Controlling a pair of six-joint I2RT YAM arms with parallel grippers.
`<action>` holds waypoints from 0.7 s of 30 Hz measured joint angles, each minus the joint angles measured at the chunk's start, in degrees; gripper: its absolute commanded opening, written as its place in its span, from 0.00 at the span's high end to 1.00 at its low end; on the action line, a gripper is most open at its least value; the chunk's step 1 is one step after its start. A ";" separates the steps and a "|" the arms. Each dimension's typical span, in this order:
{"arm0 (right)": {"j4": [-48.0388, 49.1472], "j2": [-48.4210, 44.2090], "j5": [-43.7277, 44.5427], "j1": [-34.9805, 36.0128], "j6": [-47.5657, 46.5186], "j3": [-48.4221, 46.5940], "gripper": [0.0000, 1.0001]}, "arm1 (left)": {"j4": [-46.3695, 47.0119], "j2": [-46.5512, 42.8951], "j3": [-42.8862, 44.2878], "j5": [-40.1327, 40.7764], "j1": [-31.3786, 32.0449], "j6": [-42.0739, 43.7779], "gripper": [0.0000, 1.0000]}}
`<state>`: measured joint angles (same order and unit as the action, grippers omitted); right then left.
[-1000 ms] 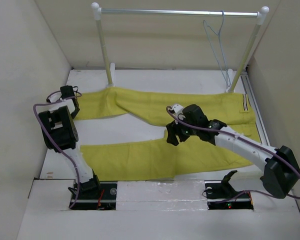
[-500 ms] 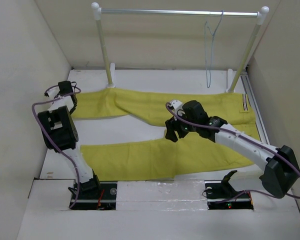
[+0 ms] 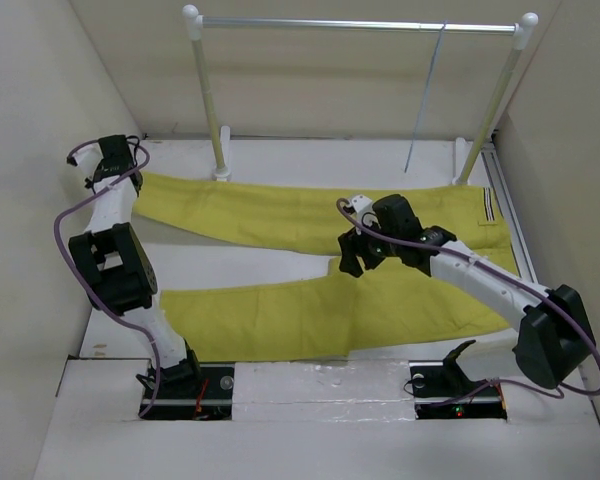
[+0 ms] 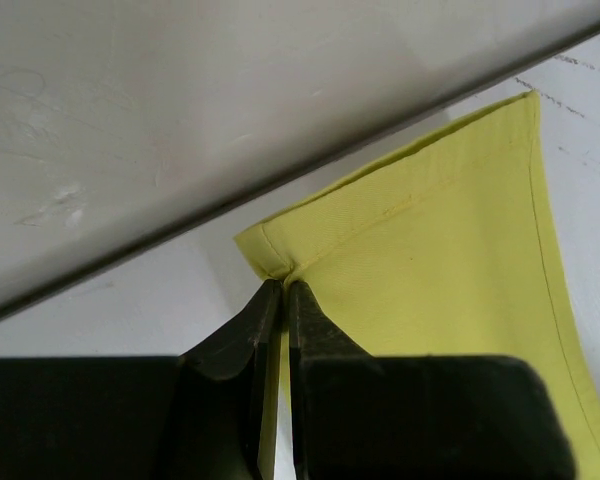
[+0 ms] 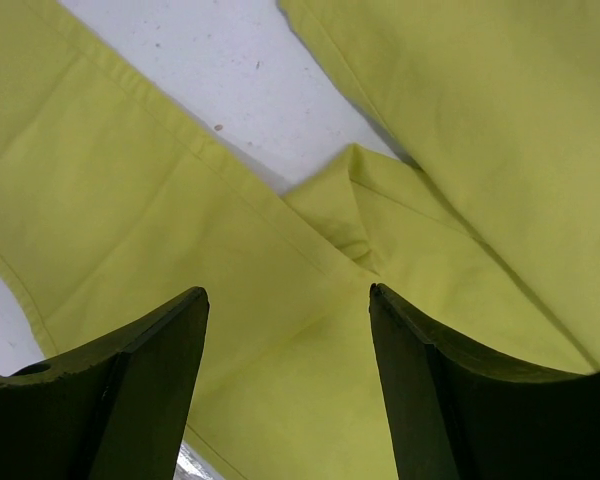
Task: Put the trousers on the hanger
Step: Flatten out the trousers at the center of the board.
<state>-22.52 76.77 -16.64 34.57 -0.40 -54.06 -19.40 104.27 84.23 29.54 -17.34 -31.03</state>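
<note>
The left pincer [image 4: 282, 290], clenched on the far hem of the trousers [image 3: 300, 208], has lifted the end of that leg near the far-left corner of the bench [image 3: 270, 265]; the right pincer [image 5: 286, 296] hovers released over the crotch.

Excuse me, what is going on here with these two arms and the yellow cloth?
Two robot arms are working on a pair of yellow trousers spread flat on the white table. The left gripper has its jaws shut on the hem corner of the far leg, close to the left wall. The right gripper hovers with open jaws over the crotch, where the two legs meet. The hanger hangs from the rail at the back with nothing on it, so the trousers are not yet hung.
</note>
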 measured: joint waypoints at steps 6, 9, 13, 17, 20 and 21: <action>-0.87 -1.42 -0.04 -1.86 -1.16 0.00 0.28 | -2.19 1.40 0.52 1.07 -0.39 0.15 1.00; -1.46 -2.51 -0.13 -2.01 -1.81 0.00 0.35 | -2.97 3.23 -0.46 1.38 -1.11 -0.17 0.88; -1.55 -2.12 -0.79 0.13 -3.39 -0.15 0.77 | -3.63 4.79 -5.38 1.68 -1.75 -0.81 0.54; -1.33 4.52 -2.54 6.84 -4.37 -4.39 1.00 | -3.80 2.21 -9.42 0.20 -1.88 -1.40 0.33; 0.22 13.31 -3.58 12.52 -4.79 -9.90 0.85 | -3.87 -3.67 -10.43 -0.57 -0.96 -1.51 0.36; 0.44 16.52 -3.78 14.21 -4.90 -12.17 0.58 | -3.43 -6.32 -10.51 -1.01 -0.26 -1.64 0.39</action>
<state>-22.09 93.30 -20.43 48.77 -5.30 -66.24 -22.83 97.95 73.71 28.53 -17.61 -32.67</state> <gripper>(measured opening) 0.119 0.647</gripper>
